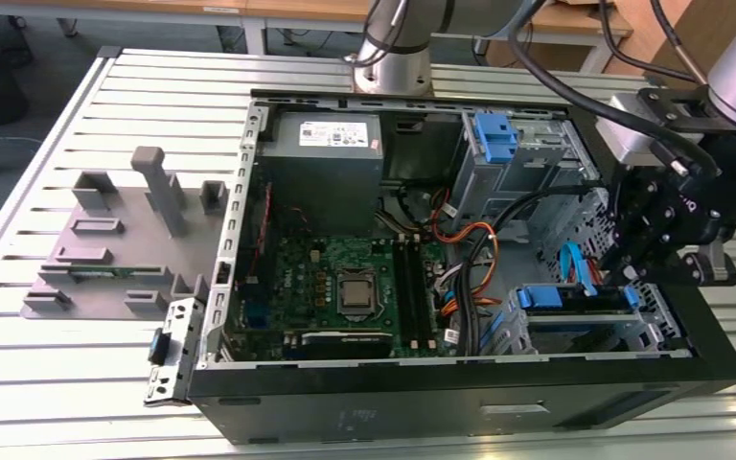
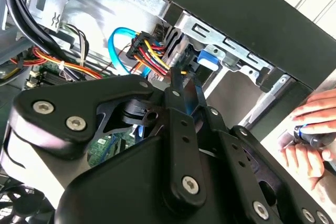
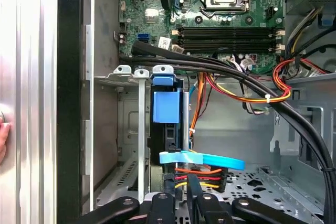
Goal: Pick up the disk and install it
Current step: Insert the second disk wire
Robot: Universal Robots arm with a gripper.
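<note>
A: Disk point(image 3: 167, 109) appearance? Location?
B: Dark body edge-on, blue bracket; seated in the cage point(image 3: 131, 75) beside the motherboard point(image 3: 210, 19).
A: Gripper point(image 3: 181, 203)?
B: At the disk's cabled end; its fingers are part open.

We see the disk point(image 1: 582, 300) sitting in the metal drive cage at the lower corner of the open computer case, on the exterior view's right, its blue plastic bracket showing along its upper edge. In the first wrist view the disk point(image 3: 167, 109) stands on edge inside the cage, its blue bracket end facing us between thin metal rails, with a dark body below it. Coloured power wires and a flat blue data cable sit at its connector end.
</note>
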